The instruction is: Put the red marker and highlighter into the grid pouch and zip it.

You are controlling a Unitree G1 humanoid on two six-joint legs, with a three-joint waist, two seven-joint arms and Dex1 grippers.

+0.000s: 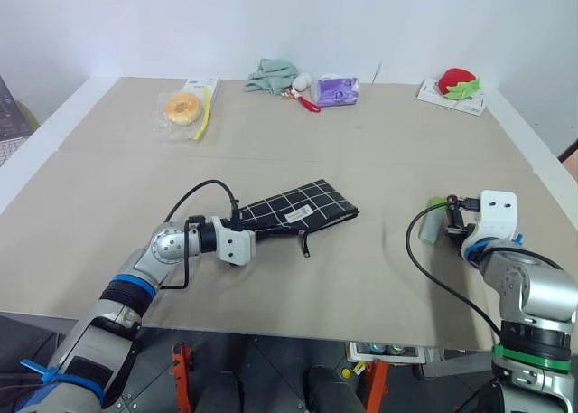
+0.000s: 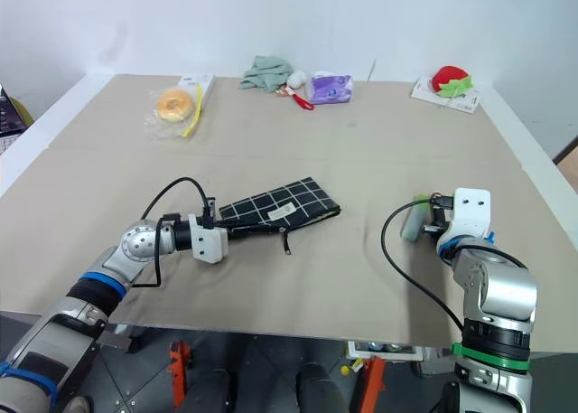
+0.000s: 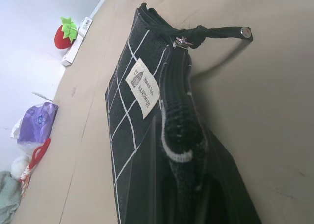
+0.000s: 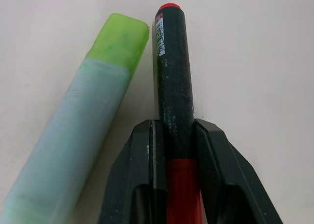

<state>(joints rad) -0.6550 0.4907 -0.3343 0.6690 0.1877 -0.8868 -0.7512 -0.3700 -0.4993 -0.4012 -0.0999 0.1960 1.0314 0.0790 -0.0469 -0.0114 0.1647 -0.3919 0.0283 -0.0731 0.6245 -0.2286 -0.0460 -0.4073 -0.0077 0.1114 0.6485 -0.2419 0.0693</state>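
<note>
The grid pouch [image 1: 298, 210] lies flat in the middle of the table, black with white lines and a white label [image 3: 143, 87]. Its zipper pull [image 3: 216, 33] trails off the near corner. My left gripper [image 1: 248, 239] is shut on the pouch's left end, at its mouth. At the right, the red marker [image 4: 174, 87] lies on the table, and my right gripper [image 4: 176, 145] has closed on its middle, where black meets red. The highlighter [image 4: 83, 131], pale with a light-green cap, lies right beside the marker, free of the fingers; it is just left of the right gripper [image 1: 454, 221].
Along the table's far edge lie a doughnut in a bag [image 1: 184, 108], a green cloth [image 1: 271, 75], a purple packet [image 1: 337, 90] and a red strawberry toy [image 1: 458, 82]. Bare tabletop separates the pouch from the pens.
</note>
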